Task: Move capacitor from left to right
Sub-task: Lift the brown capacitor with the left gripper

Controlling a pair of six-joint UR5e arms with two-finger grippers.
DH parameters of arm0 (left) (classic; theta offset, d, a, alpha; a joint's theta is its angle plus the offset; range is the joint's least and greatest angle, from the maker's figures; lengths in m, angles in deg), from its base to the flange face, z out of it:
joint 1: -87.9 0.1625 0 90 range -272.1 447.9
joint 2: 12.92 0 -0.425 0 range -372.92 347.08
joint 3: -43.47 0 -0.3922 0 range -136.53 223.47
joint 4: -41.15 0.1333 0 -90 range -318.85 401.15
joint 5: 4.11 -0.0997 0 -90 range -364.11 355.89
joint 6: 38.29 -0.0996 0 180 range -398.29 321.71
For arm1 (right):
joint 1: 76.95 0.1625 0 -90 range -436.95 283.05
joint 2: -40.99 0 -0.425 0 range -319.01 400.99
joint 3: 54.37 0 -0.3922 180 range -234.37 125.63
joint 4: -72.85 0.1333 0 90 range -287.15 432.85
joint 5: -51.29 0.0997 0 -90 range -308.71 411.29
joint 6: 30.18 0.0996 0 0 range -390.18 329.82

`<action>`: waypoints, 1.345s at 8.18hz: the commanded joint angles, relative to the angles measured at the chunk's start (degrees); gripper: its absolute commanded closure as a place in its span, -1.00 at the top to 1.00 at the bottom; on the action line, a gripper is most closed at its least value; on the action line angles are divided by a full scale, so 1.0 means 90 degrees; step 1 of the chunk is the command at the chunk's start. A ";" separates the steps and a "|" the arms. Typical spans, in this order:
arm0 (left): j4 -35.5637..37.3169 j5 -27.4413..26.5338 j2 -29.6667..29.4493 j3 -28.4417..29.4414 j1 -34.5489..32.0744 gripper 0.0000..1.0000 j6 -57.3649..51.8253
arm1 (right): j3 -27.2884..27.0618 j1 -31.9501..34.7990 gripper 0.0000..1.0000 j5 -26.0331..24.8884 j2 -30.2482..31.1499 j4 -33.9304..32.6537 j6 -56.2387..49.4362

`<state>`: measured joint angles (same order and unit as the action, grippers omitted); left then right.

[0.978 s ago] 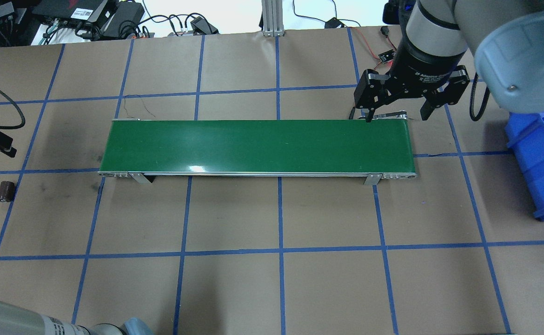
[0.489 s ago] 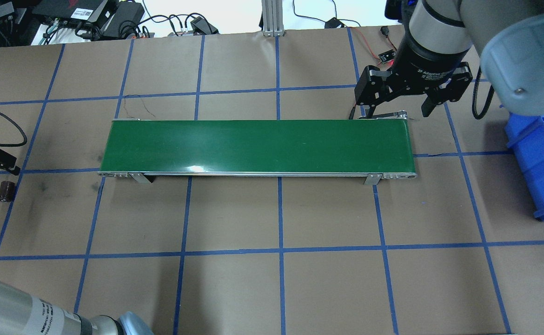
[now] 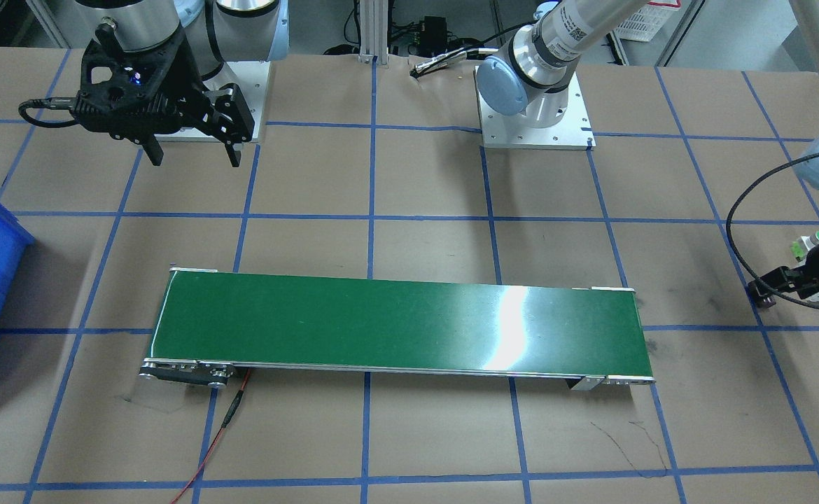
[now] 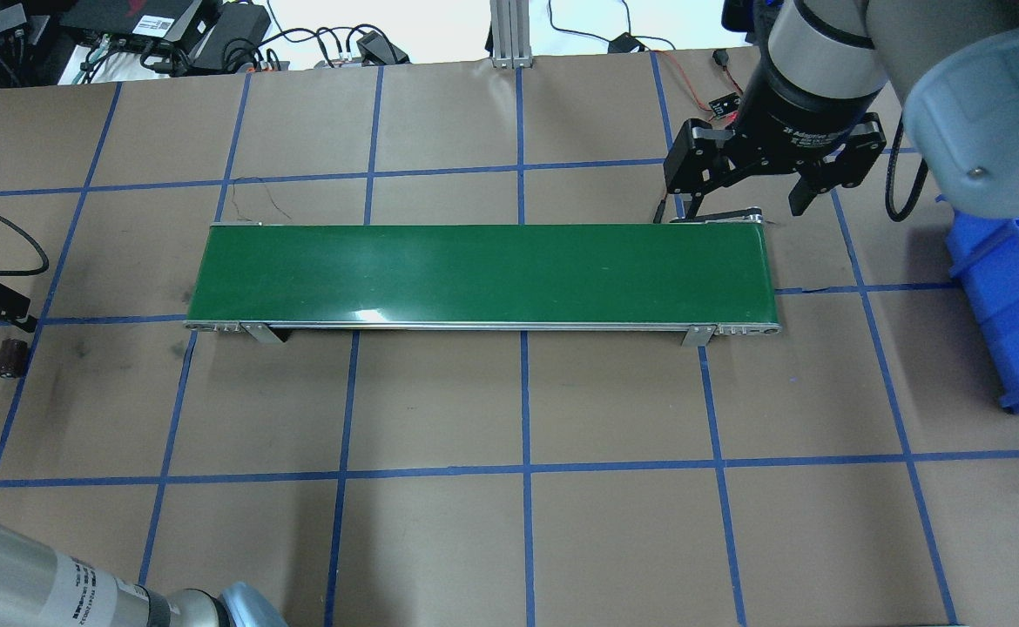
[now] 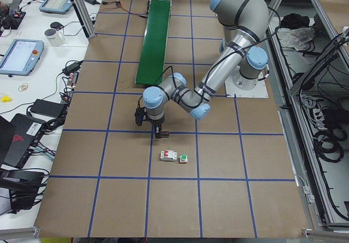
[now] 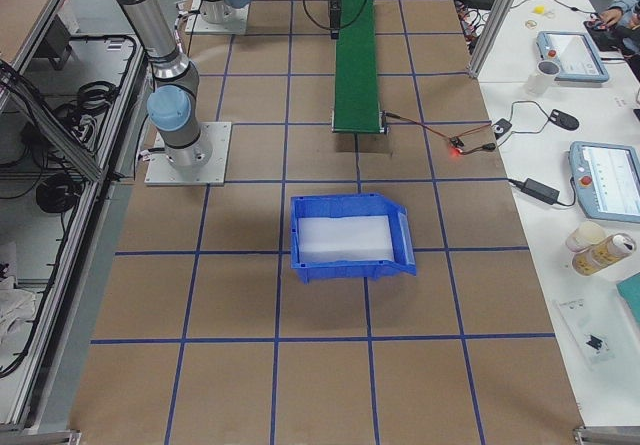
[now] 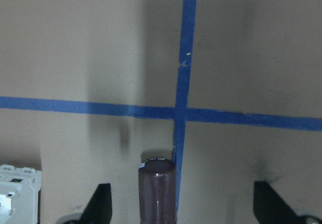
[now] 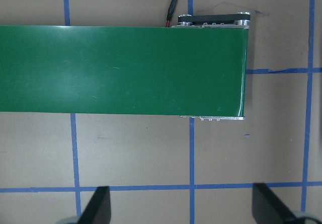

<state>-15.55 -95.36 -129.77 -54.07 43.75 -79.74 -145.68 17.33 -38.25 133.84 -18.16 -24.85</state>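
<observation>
The capacitor (image 7: 157, 191) is found between the wide-spread fingers (image 7: 100, 206) of the left claw (image 7: 182, 209) — long axis set across their closing line. The right claw (image 4: 740, 196), likewise spread, is seen well apart.

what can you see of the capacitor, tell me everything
The capacitor is a small stubby cylinder, dark brown with a maroon tint and a glossy sleeve, its end face ringed in silver. It lies on its side on the brown paper table cover, right beside a blue tape line, just short of a crossing. Its base is cut off in the wrist view. The left hand hovers over it, open, a finger on either side, neither touching. A white breaker sits apart.
</observation>
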 commanded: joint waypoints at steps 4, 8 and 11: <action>0.0001 -0.0494 -0.0347 -0.0002 0.0003 1.00 0.0258 | 0.0000 0.0003 1.00 -0.0023 0.0005 0.0005 -0.0045; -0.0009 -0.0857 -0.0396 -0.0002 0.0003 -0.22 0.0298 | 0.0000 0.0003 1.00 -0.0022 0.0005 0.0005 -0.0045; -0.0096 -0.0838 -0.0193 0.0008 0.0003 -1.00 0.0230 | 0.0000 0.0003 1.00 -0.0012 0.0005 0.0005 -0.0045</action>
<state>-15.84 -103.01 -133.08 -54.09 43.78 -77.14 -145.68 17.35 -38.41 133.94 -18.12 -25.25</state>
